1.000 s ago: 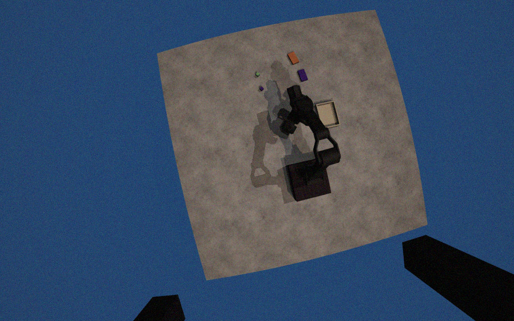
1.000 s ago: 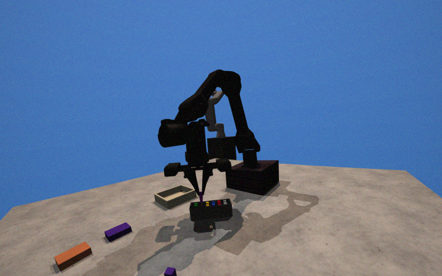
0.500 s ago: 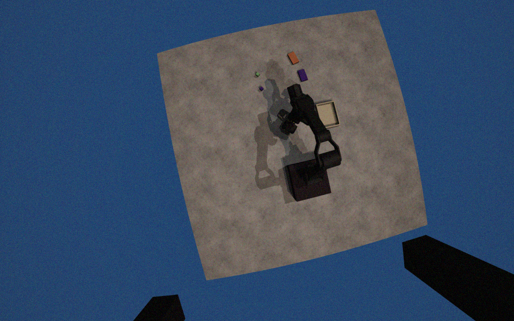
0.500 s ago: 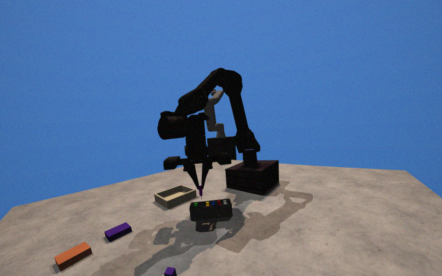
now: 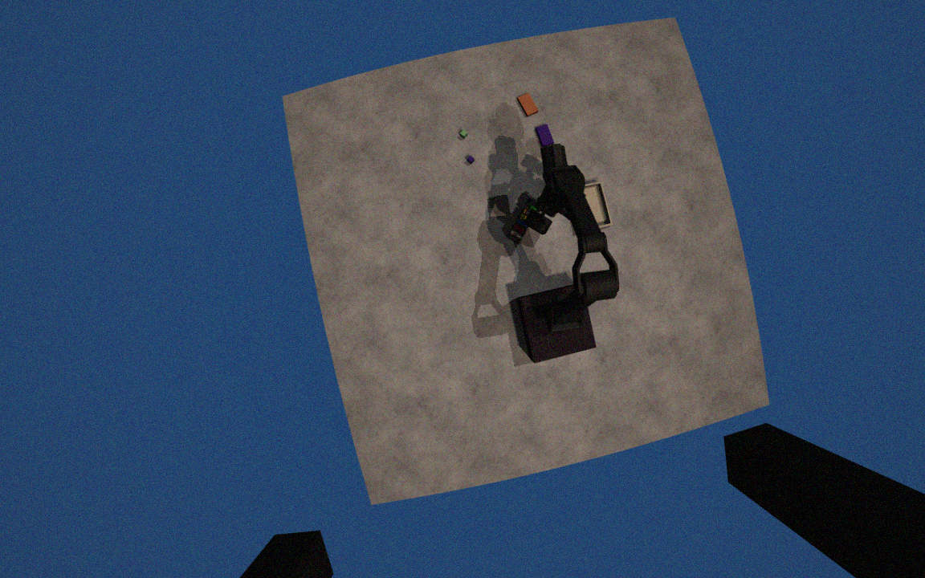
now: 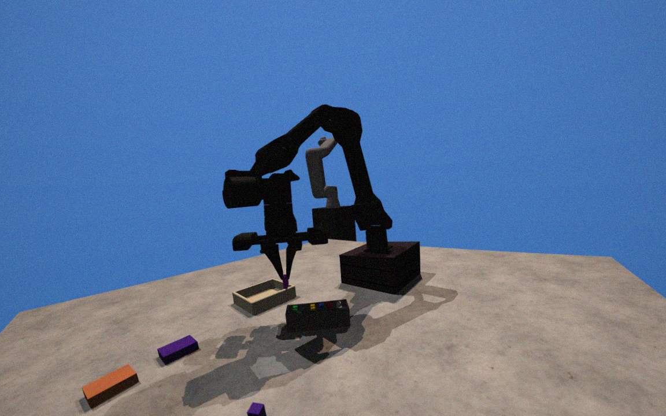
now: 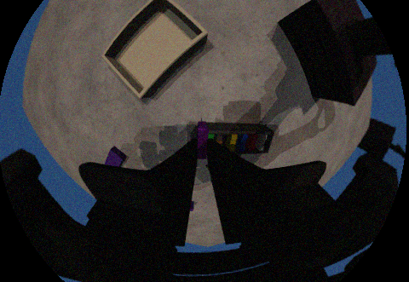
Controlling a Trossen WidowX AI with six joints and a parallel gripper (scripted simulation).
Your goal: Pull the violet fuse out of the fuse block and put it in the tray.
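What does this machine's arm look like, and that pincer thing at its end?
The arm is matte black all over, built from thick rounded segments on a dark boxy base. The tool has a black crossbar and two slim fingers tapering to points. No cables or markings show.

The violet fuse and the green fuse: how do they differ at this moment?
The violet fuse is pinched between the tips of the claw and hangs in the air, clear of the fuse block; the green fuse sits in its slot at the end of the block, ungripped. The violet one shows its whole body; the green one shows only its top. Both stand upright.
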